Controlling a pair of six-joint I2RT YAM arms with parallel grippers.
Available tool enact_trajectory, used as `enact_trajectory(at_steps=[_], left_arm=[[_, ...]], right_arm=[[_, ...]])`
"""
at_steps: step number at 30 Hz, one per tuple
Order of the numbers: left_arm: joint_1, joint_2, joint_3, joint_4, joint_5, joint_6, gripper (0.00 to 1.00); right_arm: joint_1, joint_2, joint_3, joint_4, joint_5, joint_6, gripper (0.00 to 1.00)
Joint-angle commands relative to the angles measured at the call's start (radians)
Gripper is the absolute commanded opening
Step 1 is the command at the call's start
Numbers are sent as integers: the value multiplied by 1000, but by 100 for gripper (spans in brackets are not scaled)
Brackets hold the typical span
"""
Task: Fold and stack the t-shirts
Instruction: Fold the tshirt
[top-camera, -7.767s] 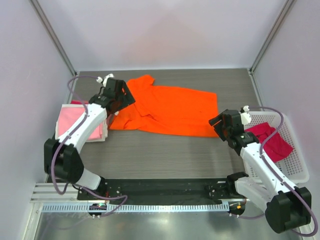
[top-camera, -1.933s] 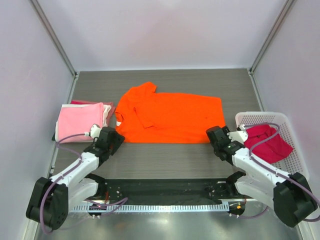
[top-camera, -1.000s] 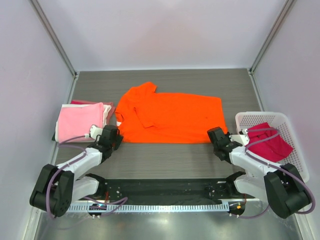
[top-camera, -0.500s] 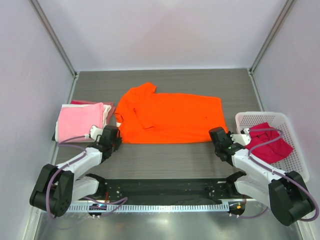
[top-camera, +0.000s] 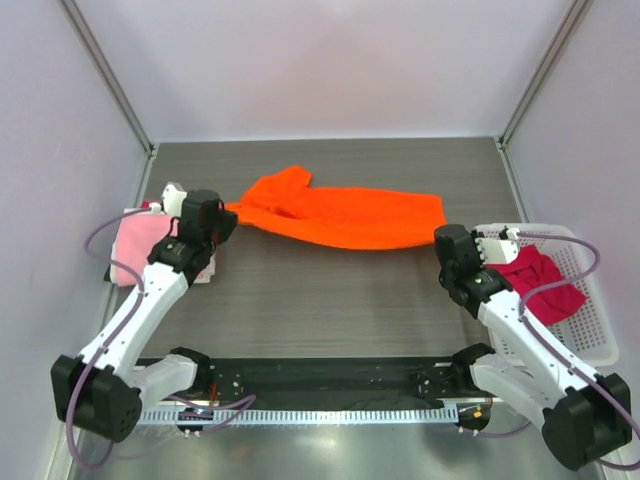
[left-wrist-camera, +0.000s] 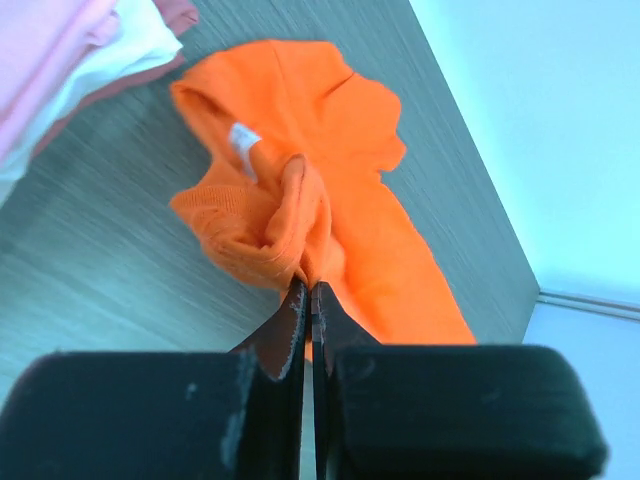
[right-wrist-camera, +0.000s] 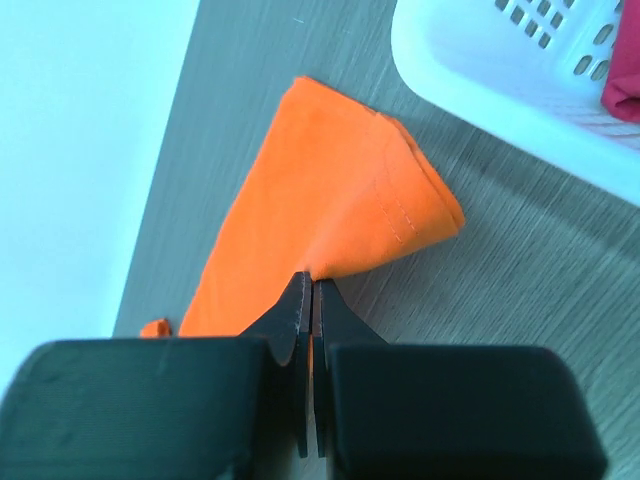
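Note:
The bright orange t-shirt (top-camera: 340, 218) lies across the middle of the table, its near edge lifted and carried back over the rest. My left gripper (top-camera: 226, 213) is shut on the collar end of the orange t-shirt (left-wrist-camera: 290, 215), whose cloth bunches at the tips of my left gripper (left-wrist-camera: 304, 290). My right gripper (top-camera: 445, 238) is shut on the hem corner of the orange t-shirt (right-wrist-camera: 340, 220), pinched at the tips of my right gripper (right-wrist-camera: 306, 282). Folded tees, light pink on top (top-camera: 140, 240), are stacked at the left. A dark pink-red tee (top-camera: 535, 285) lies in the basket.
The white lattice basket (top-camera: 590, 330) stands at the right edge, close to my right arm, and its rim (right-wrist-camera: 480, 75) shows in the right wrist view. The folded pink and white stack (left-wrist-camera: 70, 50) sits just left of my left gripper. Cage posts and walls ring the table.
Both grippers have risen and moved back from the near edge, carrying the shirt's front edge with them. The left gripper closed on the collar end within the last second.

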Motion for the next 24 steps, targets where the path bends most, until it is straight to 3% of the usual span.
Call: enact_trajectory(at_steps=[1,6,13,16,17,18,19,24], left_arm=[[5,-87,-77,-134,-44,46,0],[5,-211,-339,-134,-30,15,0],[5,-346,-536,-163,-1,-3,0],[7,-385,-561,-191,2,-3,3],[5,-395,-564,-200,2,-3,17],[5,-412,-562,-220,1,-3,33],[5,-423,-556,-229,4,4,55],[5,-487,-490,-275,59,82,69]], right_arm=[[-7,-65,-38,-75,36,1,1],[-5,-149,-170,-106,-36,9,1],[-7,-226,-253,-210,-121,-8,2],[-7,-267,-262,-279,-115,27,18],[-7,-274,-259,-288,-118,16,36],[-7,-280,-252,-288,-122,3,46],[-7,-287,-246,-291,-124,-31,55],[-7,-268,-152,-258,-115,-175,71]])
